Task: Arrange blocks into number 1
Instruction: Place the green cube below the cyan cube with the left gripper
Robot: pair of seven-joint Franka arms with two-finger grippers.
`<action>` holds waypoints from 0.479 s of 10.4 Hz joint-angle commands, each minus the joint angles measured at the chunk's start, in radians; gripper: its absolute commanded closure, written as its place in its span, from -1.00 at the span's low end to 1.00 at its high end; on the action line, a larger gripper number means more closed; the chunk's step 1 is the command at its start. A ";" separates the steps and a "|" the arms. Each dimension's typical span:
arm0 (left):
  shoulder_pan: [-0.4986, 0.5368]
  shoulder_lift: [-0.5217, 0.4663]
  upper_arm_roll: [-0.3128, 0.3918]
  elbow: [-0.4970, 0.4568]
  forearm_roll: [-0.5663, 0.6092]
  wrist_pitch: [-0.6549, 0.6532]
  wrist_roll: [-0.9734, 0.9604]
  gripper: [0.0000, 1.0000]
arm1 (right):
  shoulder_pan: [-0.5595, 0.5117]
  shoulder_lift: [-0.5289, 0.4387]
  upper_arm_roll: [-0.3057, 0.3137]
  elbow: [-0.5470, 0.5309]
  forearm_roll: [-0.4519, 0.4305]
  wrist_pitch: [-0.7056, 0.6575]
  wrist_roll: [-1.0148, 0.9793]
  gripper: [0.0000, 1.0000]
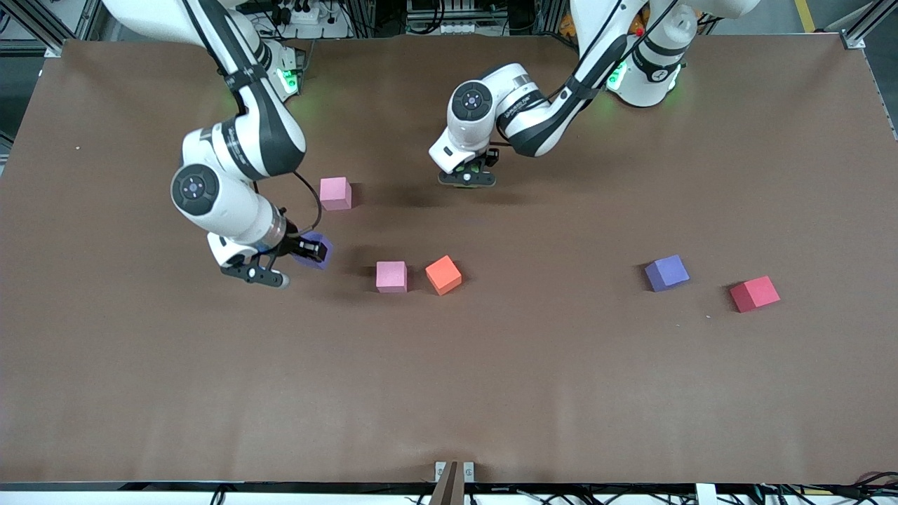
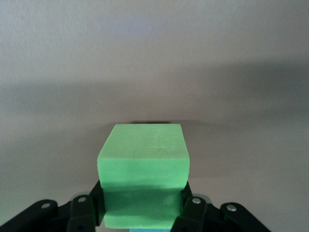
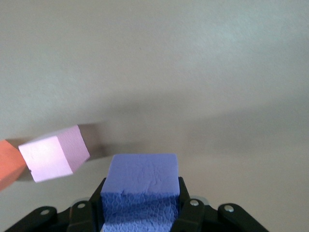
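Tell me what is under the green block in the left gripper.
A sliver of light blue block shows just beneath the green block, held between the left gripper's fingers. The rest of it is covered.

Front view: you look down from high across the table [image 1: 449, 393], facing both bases | left wrist view: pressed close on a green block [image 2: 143, 169] | right wrist view: close on a purple block [image 3: 140, 186]; shares the pink block [image 3: 54, 159] [image 1: 391, 276] and orange block [image 3: 8, 163] [image 1: 443, 274] with front.
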 commanded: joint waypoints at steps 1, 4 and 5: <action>0.000 -0.014 -0.018 -0.033 0.026 -0.001 -0.070 1.00 | 0.031 -0.107 -0.008 -0.127 0.017 0.020 -0.037 -0.13; 0.000 -0.014 -0.028 -0.044 0.026 -0.001 -0.095 1.00 | 0.082 -0.138 -0.008 -0.167 0.022 0.006 -0.028 -0.13; 0.000 -0.014 -0.031 -0.044 0.026 0.000 -0.106 1.00 | 0.091 -0.136 -0.006 -0.168 0.024 0.005 -0.026 -0.13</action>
